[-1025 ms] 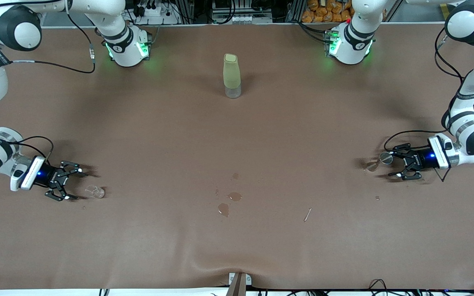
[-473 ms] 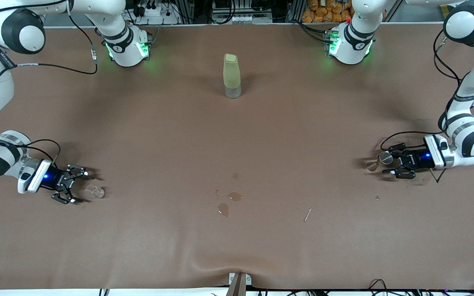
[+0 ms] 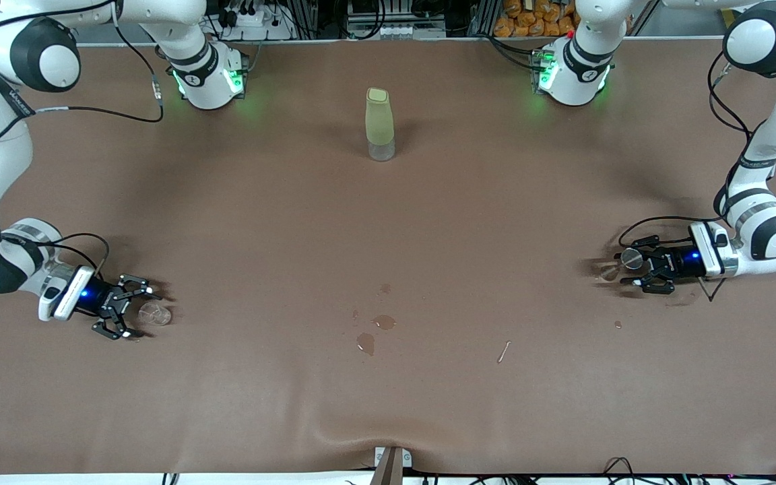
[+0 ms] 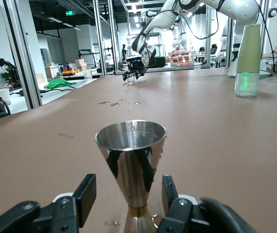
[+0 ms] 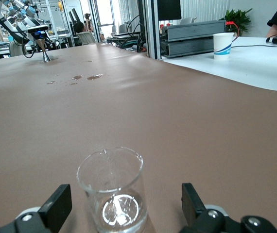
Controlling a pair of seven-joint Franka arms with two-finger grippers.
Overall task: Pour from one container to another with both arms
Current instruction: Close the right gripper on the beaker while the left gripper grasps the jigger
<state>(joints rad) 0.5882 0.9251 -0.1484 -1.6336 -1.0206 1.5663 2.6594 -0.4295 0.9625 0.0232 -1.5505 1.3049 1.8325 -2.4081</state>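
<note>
From the front, the left gripper (image 3: 632, 269) flanks a steel jigger (image 3: 631, 258) and the right gripper (image 3: 137, 311) flanks a glass beaker (image 3: 155, 314); the left wrist shows fingers (image 4: 84, 198) just off the jigger (image 4: 131, 167), the right wrist fingers (image 5: 57, 206) wide of the beaker (image 5: 113, 190).

Both arms reach low, left end effector (image 3: 632, 269) half-closed, right end effector (image 3: 133, 312) spread wide.

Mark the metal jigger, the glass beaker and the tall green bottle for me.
metal jigger (image 4: 131, 160): left wrist view, on the upper cone's shiny wall.
glass beaker (image 5: 113, 194): right wrist view, on its clear side wall.
tall green bottle (image 3: 379, 121): front view, on the green sleeve, mid-height.
</note>
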